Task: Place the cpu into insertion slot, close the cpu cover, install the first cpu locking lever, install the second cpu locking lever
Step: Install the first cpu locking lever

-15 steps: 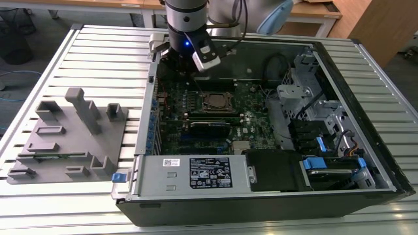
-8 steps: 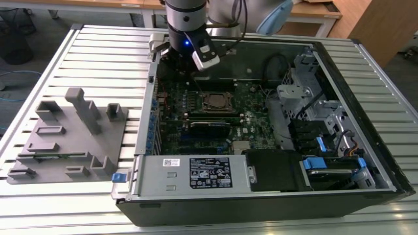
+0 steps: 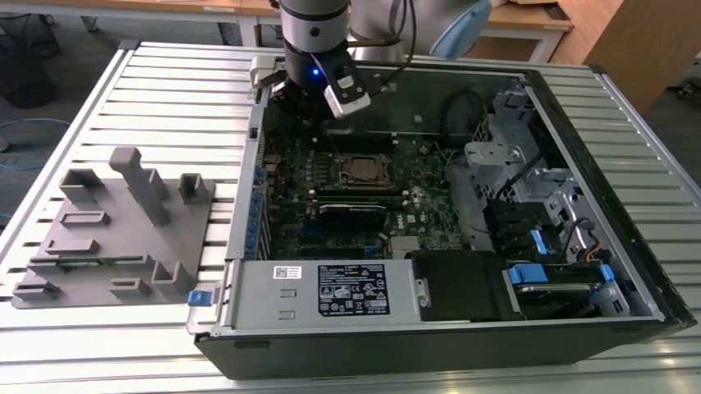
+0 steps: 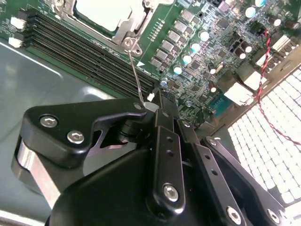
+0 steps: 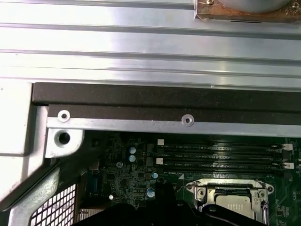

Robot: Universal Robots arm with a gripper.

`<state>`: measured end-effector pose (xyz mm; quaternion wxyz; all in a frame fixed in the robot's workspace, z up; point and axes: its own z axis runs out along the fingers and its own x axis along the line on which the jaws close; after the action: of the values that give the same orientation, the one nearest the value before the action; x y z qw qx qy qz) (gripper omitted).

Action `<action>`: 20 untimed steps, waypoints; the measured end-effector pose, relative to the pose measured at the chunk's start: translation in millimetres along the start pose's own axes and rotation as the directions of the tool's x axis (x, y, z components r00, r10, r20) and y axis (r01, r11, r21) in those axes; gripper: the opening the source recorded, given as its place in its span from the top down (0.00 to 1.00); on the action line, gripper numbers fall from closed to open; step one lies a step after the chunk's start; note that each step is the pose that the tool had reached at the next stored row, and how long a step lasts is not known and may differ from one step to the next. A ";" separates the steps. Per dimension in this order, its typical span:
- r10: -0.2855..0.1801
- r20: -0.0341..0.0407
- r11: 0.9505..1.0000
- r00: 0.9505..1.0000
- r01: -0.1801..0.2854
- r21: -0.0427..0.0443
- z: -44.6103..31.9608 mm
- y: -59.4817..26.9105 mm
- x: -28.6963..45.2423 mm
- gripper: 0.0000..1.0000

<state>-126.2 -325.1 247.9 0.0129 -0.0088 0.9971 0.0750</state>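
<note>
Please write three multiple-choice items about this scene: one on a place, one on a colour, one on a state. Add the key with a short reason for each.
1. Where does the grey fixture lie in the exterior view?
A) on the exterior view's left of the computer case
B) inside the case
C) on the exterior view's right of the case

2. What colour is the motherboard?
A) red
B) green
C) white

3. How does the locking lever stand?
A) flat on the board
B) raised, its free end in the gripper
C) lying outside the case

Key:
1 A: it sits on the slatted table beside the case.
2 B: green shows between the components.
3 B: it slants up from beside the cpu cover to the gripper.
</note>
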 end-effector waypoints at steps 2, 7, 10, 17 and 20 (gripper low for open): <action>0.000 0.000 1.000 1.000 0.000 0.000 0.2 -0.1 -2.9 0.90; 0.000 0.000 1.000 1.000 0.000 0.000 0.5 -0.3 -12.0 0.90; 0.000 0.000 1.000 1.000 0.000 0.000 0.6 -0.4 -17.5 0.90; 0.000 0.000 1.000 1.000 0.000 0.000 1.0 -0.6 -30.8 0.90; 0.000 0.000 1.000 1.000 0.000 0.000 1.2 -0.8 -35.6 0.90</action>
<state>-90.6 -325.1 247.6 0.0130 -0.0089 0.9971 0.0750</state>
